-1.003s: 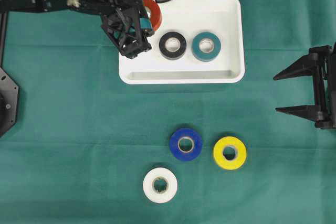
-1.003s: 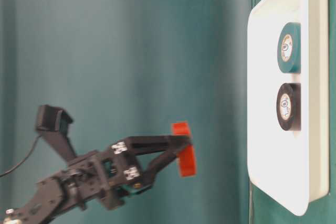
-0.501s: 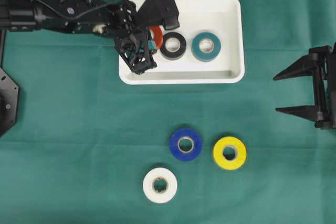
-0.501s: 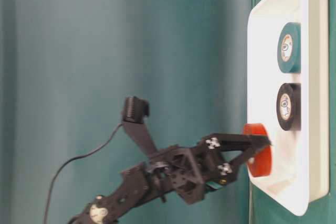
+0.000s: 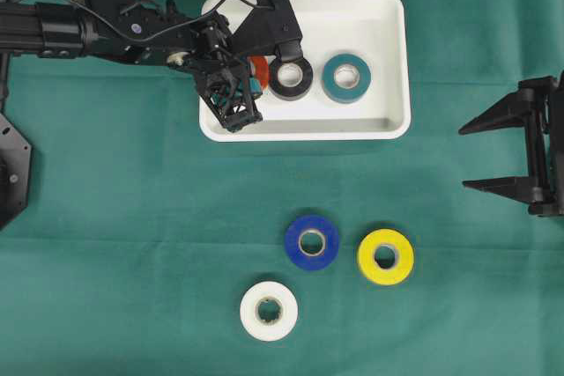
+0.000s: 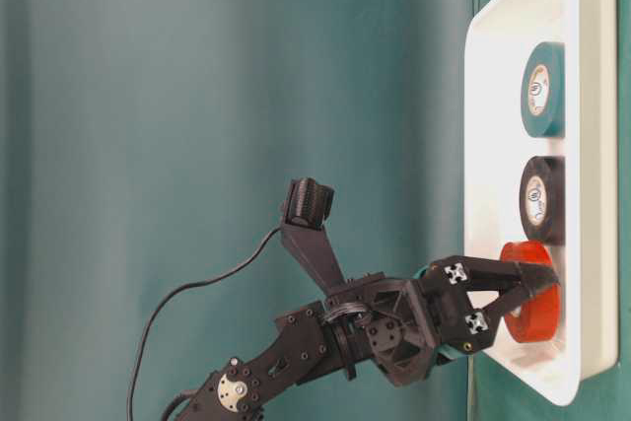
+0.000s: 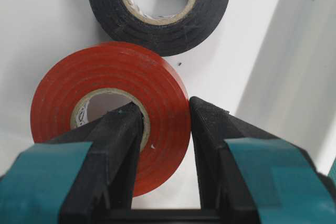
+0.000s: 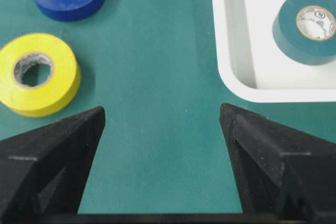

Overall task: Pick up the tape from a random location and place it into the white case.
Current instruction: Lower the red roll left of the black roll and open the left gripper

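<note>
The red tape (image 7: 131,72) is down in the left end of the white case (image 5: 388,121), level with the black roll (image 5: 290,76) and almost touching it. My left gripper (image 7: 164,107) is shut on the red tape (image 6: 537,317), with one finger through its hole and the other against its outer wall. In the overhead view the left arm and its camera cover most of the red roll (image 5: 258,66). My right gripper (image 5: 464,158) hangs open over bare cloth at the right edge, holding nothing.
A teal roll (image 5: 346,77) lies in the case to the right of the black one. On the green cloth in front lie a blue roll (image 5: 312,241), a yellow roll (image 5: 385,256) and a white roll (image 5: 269,310).
The left gripper has come straight down with the red tape, from above the case's left end to the case floor beside the black roll. The right arm has not moved.
</note>
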You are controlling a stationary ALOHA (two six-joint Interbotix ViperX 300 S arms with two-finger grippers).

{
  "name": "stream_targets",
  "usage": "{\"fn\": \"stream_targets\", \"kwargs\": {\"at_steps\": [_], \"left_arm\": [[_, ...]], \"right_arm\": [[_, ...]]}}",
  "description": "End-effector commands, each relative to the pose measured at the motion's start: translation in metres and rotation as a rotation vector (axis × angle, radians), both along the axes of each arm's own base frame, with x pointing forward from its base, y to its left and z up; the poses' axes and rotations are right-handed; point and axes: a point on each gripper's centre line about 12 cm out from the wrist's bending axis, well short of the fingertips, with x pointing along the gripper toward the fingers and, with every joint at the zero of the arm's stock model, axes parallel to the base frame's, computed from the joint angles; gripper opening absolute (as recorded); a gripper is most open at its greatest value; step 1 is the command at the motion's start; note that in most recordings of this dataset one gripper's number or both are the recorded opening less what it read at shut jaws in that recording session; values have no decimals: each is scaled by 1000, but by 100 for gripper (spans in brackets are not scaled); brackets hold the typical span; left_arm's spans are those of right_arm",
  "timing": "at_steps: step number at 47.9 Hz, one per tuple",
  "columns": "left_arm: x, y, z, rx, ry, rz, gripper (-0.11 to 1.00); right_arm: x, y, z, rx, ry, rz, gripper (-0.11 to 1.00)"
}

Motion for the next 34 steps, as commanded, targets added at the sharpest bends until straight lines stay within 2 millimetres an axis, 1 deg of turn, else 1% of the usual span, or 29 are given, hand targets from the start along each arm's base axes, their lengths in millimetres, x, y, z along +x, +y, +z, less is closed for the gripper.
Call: {"fn": "stream_targets", "kwargs": {"at_steps": [1, 9, 10, 12, 14, 20, 23, 24, 26, 34], "left_arm": [[4, 2, 13, 10, -40, 5, 22], [4, 2, 14, 13, -43, 4, 23], [3, 2, 14, 11, -41, 3, 24], [2, 1, 14, 14, -37, -3, 33], [1, 1, 14, 14, -37, -5, 46], [-1, 0, 18, 19, -42, -13, 82], [-1, 0, 20, 26, -46, -22, 95], [-2, 1, 22, 29, -50, -24, 97], [-2, 1, 25, 32, -55, -25, 99], [-3, 1, 36, 40, -80, -23, 98]], "right_arm": [[4, 0, 7, -2, -18, 1, 84], [4, 0, 7, -2, -18, 1, 84], [4, 0, 7, 0, -18, 0, 84], [4, 0, 7, 0, -18, 0, 84], [4, 0, 6, 0, -17, 0, 84], [4, 0, 6, 0, -17, 0, 84], [4, 0, 7, 0, -18, 0, 84], [4, 0, 6, 0, -17, 0, 84], [4, 0, 6, 0, -17, 0, 84], [4, 0, 7, 0, -18, 0, 84]]}}
